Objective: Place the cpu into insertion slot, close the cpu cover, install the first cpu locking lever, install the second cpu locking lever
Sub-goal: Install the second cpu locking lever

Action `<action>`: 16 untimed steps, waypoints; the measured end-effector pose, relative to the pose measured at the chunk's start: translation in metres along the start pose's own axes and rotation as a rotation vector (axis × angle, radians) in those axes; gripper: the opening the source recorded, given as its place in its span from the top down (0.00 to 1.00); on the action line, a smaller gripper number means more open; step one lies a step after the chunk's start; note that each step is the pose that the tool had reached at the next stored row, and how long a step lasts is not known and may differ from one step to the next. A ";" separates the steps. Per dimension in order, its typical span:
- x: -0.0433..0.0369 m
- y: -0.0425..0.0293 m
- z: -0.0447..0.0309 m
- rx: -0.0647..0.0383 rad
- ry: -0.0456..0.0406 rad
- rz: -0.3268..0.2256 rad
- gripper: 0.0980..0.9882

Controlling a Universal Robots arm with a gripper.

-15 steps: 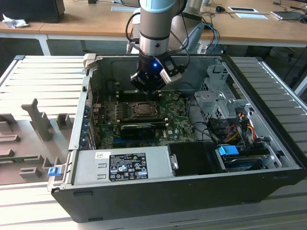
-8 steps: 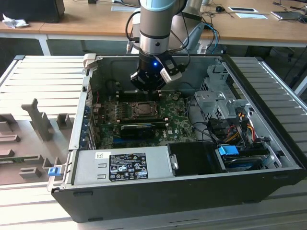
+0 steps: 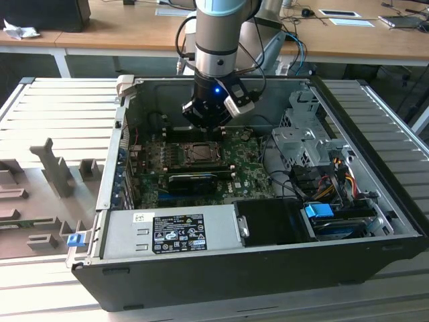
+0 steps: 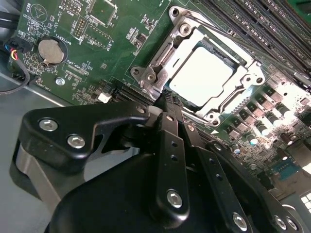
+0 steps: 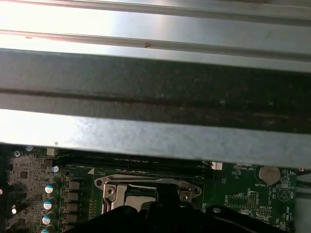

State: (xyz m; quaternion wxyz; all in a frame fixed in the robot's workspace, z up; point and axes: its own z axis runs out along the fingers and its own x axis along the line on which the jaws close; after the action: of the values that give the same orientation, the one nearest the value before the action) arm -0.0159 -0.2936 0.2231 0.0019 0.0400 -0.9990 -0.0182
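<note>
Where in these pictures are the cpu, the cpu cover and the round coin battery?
the cpu (image 4: 200,77), second wrist view, middle of its bright metal top.
the cpu cover (image 4: 160,60), second wrist view, frame edge beside the chip.
the coin battery (image 4: 51,51), second wrist view, centre of its face.

A long wooden desk (image 3: 120,30) is seen across the back of the exterior view, from ten to two o'clock, with white legs beneath it. Crumpled white paper (image 3: 19,30) is left on it at ten o'clock, and papers (image 3: 345,17) and a keyboard (image 3: 402,20) are laid out toward one o'clock. The foreground is taken up by a ribbed grey metal bench (image 3: 64,107). Grey upright fixtures (image 3: 57,168) are set on it at nine o'clock. Everything is lit evenly and brightly
</note>
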 end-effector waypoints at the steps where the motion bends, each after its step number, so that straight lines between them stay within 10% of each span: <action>1: 0.0000 0.0000 -0.0003 0.000 0.0000 0.000 0.99; 16: 0.0001 -0.0024 -0.0054 0.000 -0.0002 0.000 0.99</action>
State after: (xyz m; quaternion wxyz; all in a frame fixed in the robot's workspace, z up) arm -0.0158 -0.2961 0.2284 0.0018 0.0399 -0.9990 -0.0180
